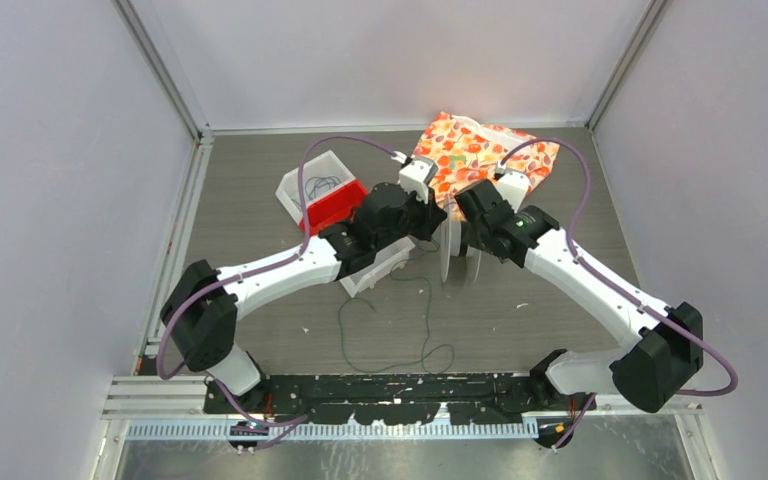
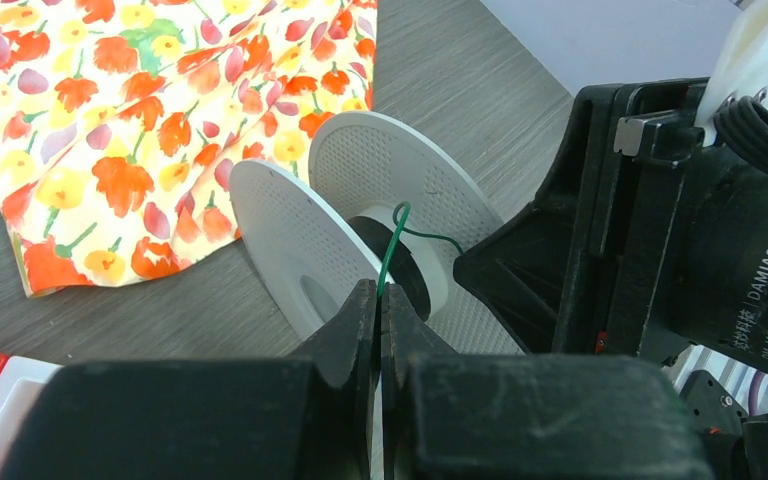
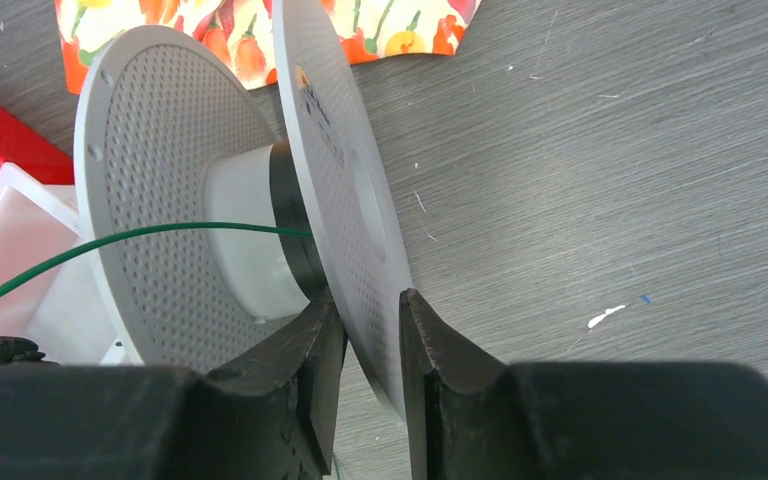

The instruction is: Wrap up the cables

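Matt white plastic spool (image 3: 160, 150) with dimpled flanges; grey wood-grain table (image 3: 610, 150), matt; printed cloth (image 2: 110, 130); scuffed black plastic fingers (image 3: 440, 360); thin glossy green cable (image 3: 210, 227).

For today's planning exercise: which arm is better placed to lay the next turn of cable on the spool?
Left: the left gripper pinches the cable close beside the spool; the right gripper straddles its flange.

Free: bare tabletop (image 1: 520, 320) near right. Blocked: spool (image 1: 447, 262) upright at centre; floral bag (image 1: 470, 150) far, right of centre; box (image 1: 332, 207) far left; loose cable (image 1: 426, 310) across near middle.
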`<state>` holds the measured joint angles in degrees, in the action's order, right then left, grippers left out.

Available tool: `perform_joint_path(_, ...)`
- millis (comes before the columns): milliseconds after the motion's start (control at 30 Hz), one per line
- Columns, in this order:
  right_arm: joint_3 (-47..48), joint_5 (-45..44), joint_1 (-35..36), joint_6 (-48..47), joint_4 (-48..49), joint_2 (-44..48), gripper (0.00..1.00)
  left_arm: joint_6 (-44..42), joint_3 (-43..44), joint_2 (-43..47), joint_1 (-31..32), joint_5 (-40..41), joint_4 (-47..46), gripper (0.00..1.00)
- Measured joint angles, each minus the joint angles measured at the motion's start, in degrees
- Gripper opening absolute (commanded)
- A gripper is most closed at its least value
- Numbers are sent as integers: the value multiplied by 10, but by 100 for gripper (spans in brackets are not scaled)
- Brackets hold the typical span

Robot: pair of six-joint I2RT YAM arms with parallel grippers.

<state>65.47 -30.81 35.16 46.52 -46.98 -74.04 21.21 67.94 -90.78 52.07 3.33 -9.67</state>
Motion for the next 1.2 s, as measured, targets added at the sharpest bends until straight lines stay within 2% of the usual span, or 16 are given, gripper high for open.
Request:
perform_joint_path(133,0,1,0,-1,0,-5,26,3,0,-3,0,0,0,1)
perform_joint_path(367,0,2,0,-10,-2,-6,1,9,0,-5,0,-2,0,0)
perform_joint_path(733,-1,34,0,-57,0,1,1,8,18,-19,0,-8,17,1)
perform_joint_path(867,-1,47,0,-64,-16,15,0,6,44,-21,0,-9,52,24)
perform_joint_path(967,3,55,-4,-73,-34,38,1,-9,94,-22,-4,-23,108,59)
perform_joint_path(1000,7,63,-9,-76,-41,48,0,-14,116,-22,-6,-31,127,66)
perform_joint_path(1067,18,86,-26,-83,-50,68,1,-25,155,-22,-11,-48,154,71)
perform_joint_path(1200,61,117,-64,-96,-69,94,1,-23,211,-19,-32,-80,191,73)
